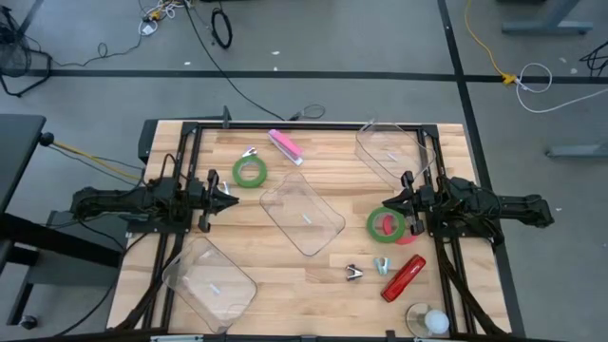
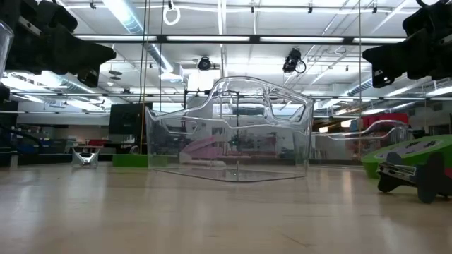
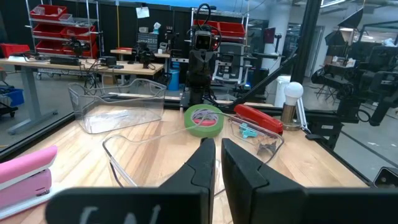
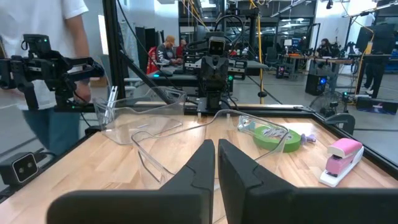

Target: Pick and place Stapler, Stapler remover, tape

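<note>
Both grippers, left gripper (image 1: pixel 231 200) and right gripper (image 1: pixel 386 202), hover with fingers pressed together, holding nothing. Green tape (image 1: pixel 250 172) lies near the left; stacked tape (image 1: pixel 387 224) sits just below the right, red stapler (image 1: pixel 403 277) nearer the front edge. Risk: descending without spreading first likely shoves a ring away, or clips the clear tray (image 1: pixel 302 216) between them.

Three clear plastic trays (image 1: pixel 302 218) on the wooden table (image 1: pixel 285 275); a person (image 4: pixel 46 74) beyond.

Bare wood lies open between the middle clear tray (image 1: pixel 302 217) and the near-left tray (image 1: pixel 210 281) — room to reach in there. Toward the right edge it is crowded: stacked tape rings (image 1: pixel 388 225), a red stapler (image 1: pixel 403 277) and small staple removers (image 1: pixel 369 270) sit close together, just beside the far-right tray (image 1: pixel 391 152).
</note>
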